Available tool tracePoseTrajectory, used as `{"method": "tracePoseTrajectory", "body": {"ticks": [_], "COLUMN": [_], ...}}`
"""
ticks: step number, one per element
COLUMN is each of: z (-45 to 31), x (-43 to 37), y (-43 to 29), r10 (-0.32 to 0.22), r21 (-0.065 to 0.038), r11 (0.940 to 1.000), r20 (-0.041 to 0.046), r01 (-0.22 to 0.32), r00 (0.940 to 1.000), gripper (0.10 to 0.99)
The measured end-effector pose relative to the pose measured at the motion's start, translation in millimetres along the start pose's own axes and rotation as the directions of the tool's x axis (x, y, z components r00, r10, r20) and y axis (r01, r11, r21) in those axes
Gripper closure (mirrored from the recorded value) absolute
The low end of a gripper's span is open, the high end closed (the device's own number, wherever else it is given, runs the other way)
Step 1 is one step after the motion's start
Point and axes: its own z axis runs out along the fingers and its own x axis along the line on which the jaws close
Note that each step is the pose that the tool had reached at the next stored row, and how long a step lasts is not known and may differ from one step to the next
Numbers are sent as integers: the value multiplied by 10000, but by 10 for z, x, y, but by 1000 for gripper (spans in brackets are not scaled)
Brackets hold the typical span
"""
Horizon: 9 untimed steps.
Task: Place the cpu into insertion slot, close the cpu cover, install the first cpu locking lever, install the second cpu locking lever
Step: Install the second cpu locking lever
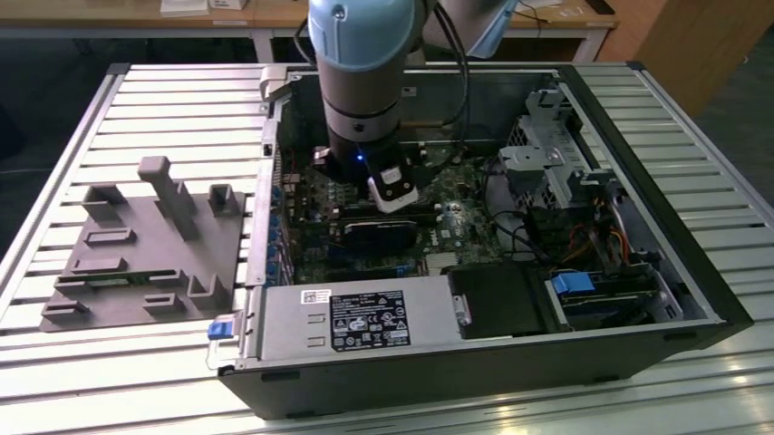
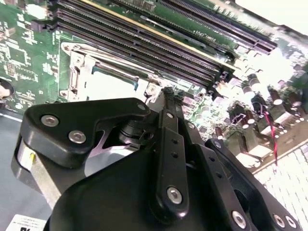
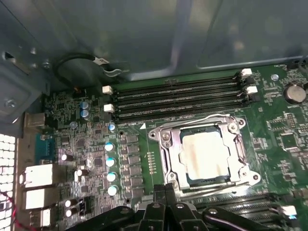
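Your gripper [image 3: 166, 192], fingers pressed together and holding nothing, hovers just off the socket's [image 3: 169, 144] 6 o'clock edge, where the chip [image 3: 206, 155] sits under the lowered cover [image 3: 240, 144]; work each locking lever squarely, judging by this.

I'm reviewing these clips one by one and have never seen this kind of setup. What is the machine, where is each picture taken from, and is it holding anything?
The exterior view shows one robot arm reaching down into an open computer case that lies on a slatted metal table. A grey fixture block sits on the exterior view's left.

The other two pictures come from cameras riding near the arm's wrist, looking down at the green motherboard. In the first wrist view, the cpu sits in the insertion slot, with the silver cpu cover framing it. Long black memory slots run beside it.

The black gripper hangs just above the board. It holds nothing, and its fingers appear closed together.
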Motion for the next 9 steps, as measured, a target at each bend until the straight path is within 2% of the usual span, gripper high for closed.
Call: {"method": "tracePoseTrajectory", "body": {"ticks": [1,3,9], "z": [-13,-14,-7], "x": [-3,-29,-183], "y": [4,8,32], "r10": [-3,-2,19], "r21": [55,102,116], "r11": [10000,9999,9999], "r20": [8,14,16], "r01": [3,2,-19], "r00": [10000,10000,10000], "gripper": [984,984,984]}}
